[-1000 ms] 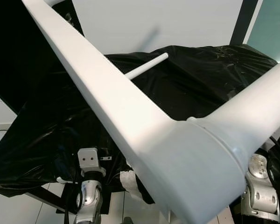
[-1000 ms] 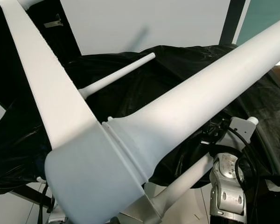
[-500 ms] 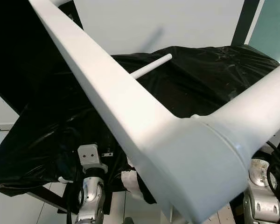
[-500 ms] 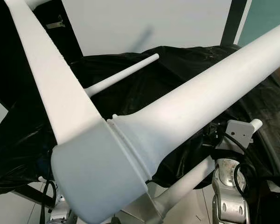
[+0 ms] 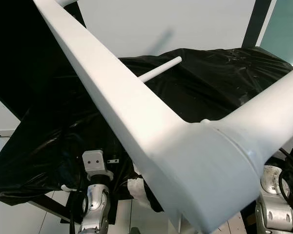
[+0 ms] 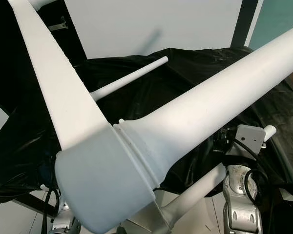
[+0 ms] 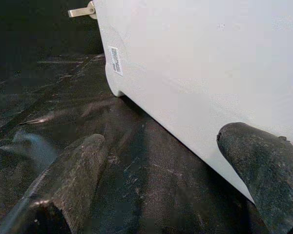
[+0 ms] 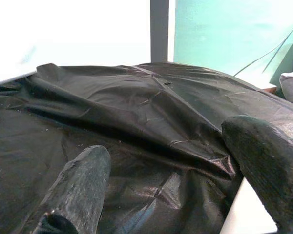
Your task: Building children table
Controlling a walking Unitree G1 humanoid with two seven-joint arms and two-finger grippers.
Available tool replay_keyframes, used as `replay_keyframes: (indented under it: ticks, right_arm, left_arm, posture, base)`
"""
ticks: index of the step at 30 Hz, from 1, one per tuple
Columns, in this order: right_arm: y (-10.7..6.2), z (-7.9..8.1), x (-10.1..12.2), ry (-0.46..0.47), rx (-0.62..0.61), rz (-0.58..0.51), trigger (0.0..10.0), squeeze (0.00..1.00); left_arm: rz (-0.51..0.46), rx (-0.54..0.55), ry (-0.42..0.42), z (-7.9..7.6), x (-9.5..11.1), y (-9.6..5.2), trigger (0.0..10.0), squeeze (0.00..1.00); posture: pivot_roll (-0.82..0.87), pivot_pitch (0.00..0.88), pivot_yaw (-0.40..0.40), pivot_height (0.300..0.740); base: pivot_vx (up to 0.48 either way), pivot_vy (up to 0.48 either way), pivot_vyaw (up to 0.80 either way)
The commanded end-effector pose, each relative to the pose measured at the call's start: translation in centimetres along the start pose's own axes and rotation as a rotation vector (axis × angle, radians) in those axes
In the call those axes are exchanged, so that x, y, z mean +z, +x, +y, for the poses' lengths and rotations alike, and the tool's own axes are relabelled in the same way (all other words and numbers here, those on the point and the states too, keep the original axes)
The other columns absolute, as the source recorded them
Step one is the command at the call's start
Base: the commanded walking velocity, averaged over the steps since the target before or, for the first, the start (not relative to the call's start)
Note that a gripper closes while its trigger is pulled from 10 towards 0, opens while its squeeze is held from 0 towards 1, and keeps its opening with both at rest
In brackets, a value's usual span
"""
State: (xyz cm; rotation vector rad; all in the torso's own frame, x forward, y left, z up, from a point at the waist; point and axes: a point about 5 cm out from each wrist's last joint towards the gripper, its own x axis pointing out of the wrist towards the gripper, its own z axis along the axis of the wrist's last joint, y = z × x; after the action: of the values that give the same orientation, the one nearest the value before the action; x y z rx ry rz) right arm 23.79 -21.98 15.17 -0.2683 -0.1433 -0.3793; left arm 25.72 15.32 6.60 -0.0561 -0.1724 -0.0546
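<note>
White children's table (image 6: 102, 185), turned on its side, is seen close before the head camera above a bench draped in black plastic sheeting (image 5: 219, 78); one thick leg (image 6: 215, 105) is fitted at its near corner and a thinner white leg (image 5: 158, 69) sticks out from the table top farther back. The left gripper (image 7: 161, 170) is shown with fingers (image 7: 263, 165) spread wide, one touching the table's white side. The right gripper (image 8: 171, 185) is held with fingers wide over the sheeting, holding nothing.
</note>
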Motion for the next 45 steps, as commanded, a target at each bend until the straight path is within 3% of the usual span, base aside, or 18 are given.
replay_keyframes:
  ticks: [1, 12, 16, 26, 32, 34, 36, 45]
  right_arm:
    - [0.1, 0.4, 0.1, -0.005, 0.012, -0.015, 10.0, 0.00]
    - [0.2, 0.9, 0.5, -0.008, 0.042, -0.036, 10.0, 0.00]
    - [-0.1, 1.9, 1.0, -0.060, 0.141, -0.081, 10.0, 0.00]
    - [-0.2, 1.9, 1.0, -0.076, 0.152, -0.090, 10.0, 0.00]
    - [0.1, 2.9, 0.5, -0.173, 0.289, -0.077, 10.0, 0.00]
    - [-0.2, 4.2, 0.0, -0.170, 0.439, -0.054, 10.0, 0.00]
    - [-0.3, 4.7, 0.2, -0.160, 0.508, -0.062, 10.0, 0.00]
    - [0.5, 4.1, 0.5, -0.169, 0.492, -0.076, 10.0, 0.00]
  left_arm:
    - [-0.013, -0.043, 0.017, -0.5, 0.4, 0.2, 10.0, 0.00]
    - [-0.011, -0.052, 0.030, -0.5, 0.5, 0.2, 10.0, 0.00]
    - [-0.007, -0.055, 0.035, -0.4, 0.5, 0.2, 10.0, 0.00]
    - [-0.023, -0.085, 0.046, -0.8, 0.8, 0.4, 10.0, 0.00]
    - [-0.027, -0.154, 0.064, -1.2, 0.9, 0.7, 10.0, 0.00]
    - [-0.039, -0.166, 0.069, -1.3, 1.2, 1.2, 10.0, 0.00]
    - [-0.047, -0.166, 0.070, -1.3, 1.3, 1.5, 10.0, 0.00]
    - [-0.066, -0.189, 0.069, -1.8, 1.7, 1.9, 10.0, 0.00]
  posture:
    - [0.11, 0.000, 0.095, 0.740]
    - [0.11, 0.000, 0.096, 0.740]
    - [0.11, 0.000, 0.098, 0.740]
    - [0.11, 0.000, 0.093, 0.740]
    - [0.11, 0.000, 0.088, 0.740]
    - [0.11, 0.000, 0.087, 0.740]
    - [0.11, 0.000, 0.088, 0.740]
    - [0.10, 0.000, 0.088, 0.740]
  base:
    - [0.000, 0.000, 0.00]
    - [0.000, 0.000, 0.00]
    - [0.000, 0.000, 0.00]
    - [0.000, 0.000, 0.00]
    - [0.000, 0.000, 0.00]
    - [0.000, 0.000, 0.00]
    - [0.000, 0.000, 0.00]
    - [0.000, 0.000, 0.00]
